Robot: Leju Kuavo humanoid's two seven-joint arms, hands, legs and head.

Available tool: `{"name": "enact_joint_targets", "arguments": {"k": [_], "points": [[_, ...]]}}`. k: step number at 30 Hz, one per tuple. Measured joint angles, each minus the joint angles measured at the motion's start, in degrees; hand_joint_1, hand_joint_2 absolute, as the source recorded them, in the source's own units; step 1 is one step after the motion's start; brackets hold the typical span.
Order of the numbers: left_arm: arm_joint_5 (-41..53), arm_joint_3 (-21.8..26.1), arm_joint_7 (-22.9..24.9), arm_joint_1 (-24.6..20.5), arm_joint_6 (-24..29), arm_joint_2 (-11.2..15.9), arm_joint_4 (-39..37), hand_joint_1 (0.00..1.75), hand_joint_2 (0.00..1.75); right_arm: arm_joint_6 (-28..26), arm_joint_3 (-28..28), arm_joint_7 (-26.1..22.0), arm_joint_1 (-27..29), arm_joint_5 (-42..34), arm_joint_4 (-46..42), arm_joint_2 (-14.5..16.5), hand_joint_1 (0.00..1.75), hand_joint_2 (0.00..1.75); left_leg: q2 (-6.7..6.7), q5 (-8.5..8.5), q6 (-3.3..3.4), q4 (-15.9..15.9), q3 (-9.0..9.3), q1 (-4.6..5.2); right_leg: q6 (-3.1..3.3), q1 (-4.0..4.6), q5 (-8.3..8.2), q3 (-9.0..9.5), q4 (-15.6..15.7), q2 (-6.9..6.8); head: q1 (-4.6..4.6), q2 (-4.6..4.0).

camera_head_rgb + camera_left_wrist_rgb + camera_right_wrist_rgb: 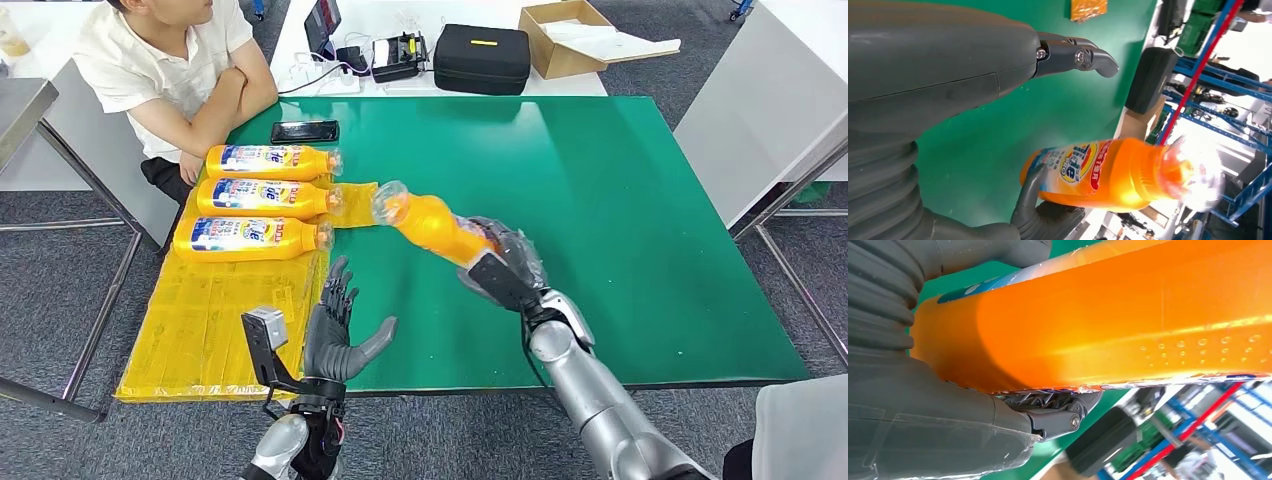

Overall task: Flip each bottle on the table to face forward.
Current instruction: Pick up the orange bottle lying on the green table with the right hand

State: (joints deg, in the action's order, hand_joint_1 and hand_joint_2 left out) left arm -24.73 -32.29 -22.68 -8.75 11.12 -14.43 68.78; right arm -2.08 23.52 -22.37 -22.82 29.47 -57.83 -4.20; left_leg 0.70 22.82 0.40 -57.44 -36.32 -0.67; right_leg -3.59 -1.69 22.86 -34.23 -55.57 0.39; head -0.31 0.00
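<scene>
Right hand (503, 262) grasps the orange bottle (432, 226) at frame centre; left hand (340, 330) released. Rotate label upward, then align beside the 3 bottles (262, 198) at upper left.

A person (170, 60) sits beside the green table (620, 220), near a phone (304, 131) and black case (481, 58).

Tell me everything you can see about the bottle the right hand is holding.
The held bottle is orange, apparently opaque plastic, with a clear cap end and a label in white, blue, red and yellow. The right hand grips its base end, lifting it off the green table. It is tilted, cap pointing toward three more bottles lying on the yellow mat. Nothing else touches it; the left hand is open below.
</scene>
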Motion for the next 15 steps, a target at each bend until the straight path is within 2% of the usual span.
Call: {"name": "enact_joint_targets", "arguments": {"k": [8,15], "points": [[2.21,-0.25,-0.35,-0.92,1.48,-0.01,-1.54,0.00,1.75,-0.12,2.78,-0.24,1.05,-0.46,-2.61,1.18,1.75,1.75,0.01,0.00,0.00,0.00,-0.02,-0.01,0.00,-0.03,0.00,0.00,0.00,-0.01,0.01,0.00],[4.22,-0.16,-2.24,-3.60,3.10,-0.77,-3.23,0.00,1.75,-0.13,6.55,-0.49,2.50,-0.49,-3.53,3.39,1.75,1.75,0.02,-0.01,-0.01,0.00,-0.03,-0.01,0.00,0.00,0.00,-0.03,0.00,-0.01,0.00,0.00]]}}
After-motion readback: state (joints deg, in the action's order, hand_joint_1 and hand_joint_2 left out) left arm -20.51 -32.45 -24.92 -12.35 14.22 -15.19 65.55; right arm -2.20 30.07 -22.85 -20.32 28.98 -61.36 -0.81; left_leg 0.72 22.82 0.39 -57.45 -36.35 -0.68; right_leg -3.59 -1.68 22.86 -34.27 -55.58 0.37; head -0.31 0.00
